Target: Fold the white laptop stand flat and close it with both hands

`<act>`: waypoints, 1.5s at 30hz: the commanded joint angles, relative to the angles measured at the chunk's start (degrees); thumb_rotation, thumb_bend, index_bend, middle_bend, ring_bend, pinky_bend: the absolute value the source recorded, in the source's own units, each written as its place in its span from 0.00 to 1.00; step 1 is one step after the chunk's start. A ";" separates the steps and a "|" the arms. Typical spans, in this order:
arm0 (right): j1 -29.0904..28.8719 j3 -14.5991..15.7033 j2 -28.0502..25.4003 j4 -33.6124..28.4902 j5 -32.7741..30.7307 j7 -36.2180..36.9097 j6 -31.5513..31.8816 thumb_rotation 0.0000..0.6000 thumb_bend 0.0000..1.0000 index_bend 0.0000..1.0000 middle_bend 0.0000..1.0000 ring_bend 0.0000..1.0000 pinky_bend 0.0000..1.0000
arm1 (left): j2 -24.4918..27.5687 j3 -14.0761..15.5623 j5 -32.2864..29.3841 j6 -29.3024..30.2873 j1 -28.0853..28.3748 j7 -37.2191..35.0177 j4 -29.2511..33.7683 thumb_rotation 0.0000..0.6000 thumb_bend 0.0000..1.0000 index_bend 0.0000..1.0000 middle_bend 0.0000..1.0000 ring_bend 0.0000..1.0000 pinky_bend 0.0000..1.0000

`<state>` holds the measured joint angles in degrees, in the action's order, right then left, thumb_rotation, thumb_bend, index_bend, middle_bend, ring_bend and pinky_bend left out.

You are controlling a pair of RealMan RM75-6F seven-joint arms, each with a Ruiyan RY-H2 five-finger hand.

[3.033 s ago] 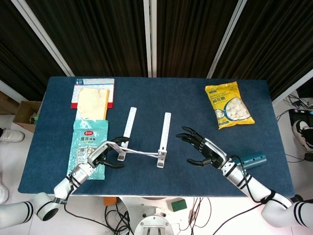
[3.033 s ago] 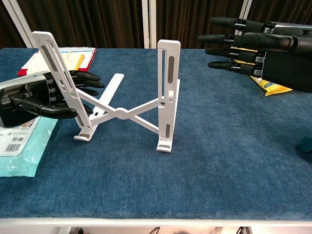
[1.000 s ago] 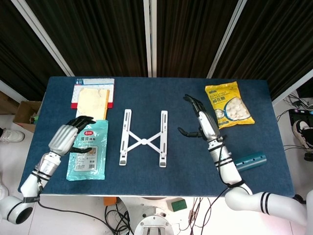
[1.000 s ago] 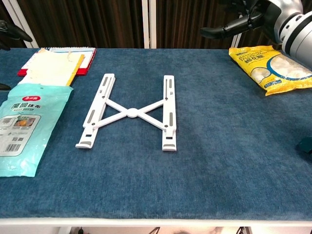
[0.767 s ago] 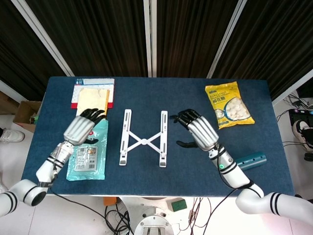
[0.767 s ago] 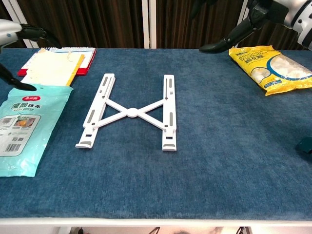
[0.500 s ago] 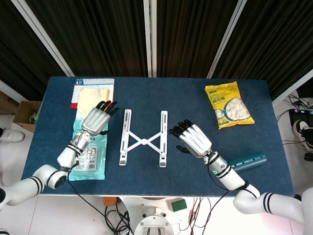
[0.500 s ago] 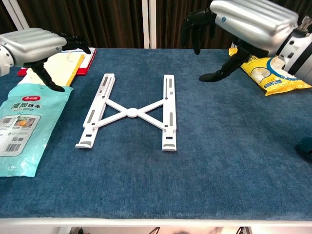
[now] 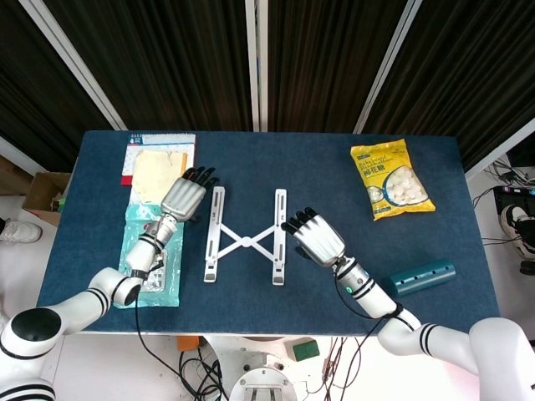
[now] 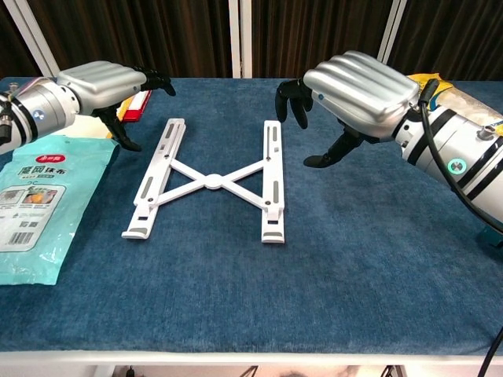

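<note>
Beside the flat laptop stand [image 10: 212,180], left hand [image 10: 100,84] and right hand [image 10: 357,94] seemingly hover.

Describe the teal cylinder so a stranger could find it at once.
Start at the blue table and go to its front right corner, on the robot's right side. There, beside the right forearm and to the right of the right robot hand, lies the teal cylinder on its side. It is the only round, tube-shaped thing there; the yellow snack bag farther back is flat.
</note>
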<state>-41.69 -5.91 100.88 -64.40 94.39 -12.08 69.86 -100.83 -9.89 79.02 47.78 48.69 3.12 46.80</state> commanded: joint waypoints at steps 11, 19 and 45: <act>-1.74 1.69 6.15 10.77 0.59 2.30 -2.12 1.00 0.00 0.45 0.56 0.41 0.47 | -4.08 0.85 -0.44 -2.07 1.07 -5.77 -6.85 1.00 0.00 0.15 0.03 0.06 0.13; -3.32 2.74 11.13 18.54 2.07 3.58 -2.03 1.00 0.00 0.46 0.56 0.41 0.46 | -6.07 0.95 -0.64 -2.00 0.84 -9.69 -8.37 1.00 0.00 0.15 0.03 0.06 0.13; -4.81 4.88 17.31 29.17 4.45 8.12 3.05 1.00 0.00 0.46 0.55 0.41 0.45 | -8.82 1.97 1.41 -0.16 0.46 -21.92 -5.50 1.00 0.00 0.15 0.03 0.06 0.13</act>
<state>-46.48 -1.08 118.13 -35.25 98.80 -3.99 72.83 -109.56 -8.03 80.30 47.50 49.20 -18.55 41.01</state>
